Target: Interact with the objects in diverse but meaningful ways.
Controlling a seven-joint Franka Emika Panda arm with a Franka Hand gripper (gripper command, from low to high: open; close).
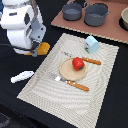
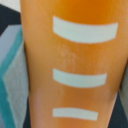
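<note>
**The arm is busy with the orange block**

The robot arm is low over the dark table, off the edge of the mat (image 1: 105,75), on the exterior view's left. Its gripper (image 1: 38,49) is right at the yellow-orange block (image 1: 44,48). In the wrist view the block (image 2: 75,65) fills almost the whole picture, orange with three pale stripes across it. So the block is very close, most likely between the fingers. But the fingers do not show clearly, so I cannot tell if they are apart, together, or squeezing the block.

I think this step is picking up the block or putting it down. The next move needs care: lift it straight, or let go gently, so it does not roll.

The other toys are well apart from the arm. The red fruit (image 1: 78,63) sits on the round plate (image 1: 67,72) in the middle of the mat. One orange-handled piece of cutlery (image 1: 72,83) lies on each side of the plate. The pale-blue house box (image 1: 91,44) stands near the mat's far edge. The white long piece (image 1: 22,76) lies on the dark table near the arm.

No words or labels can be read anywhere
</note>
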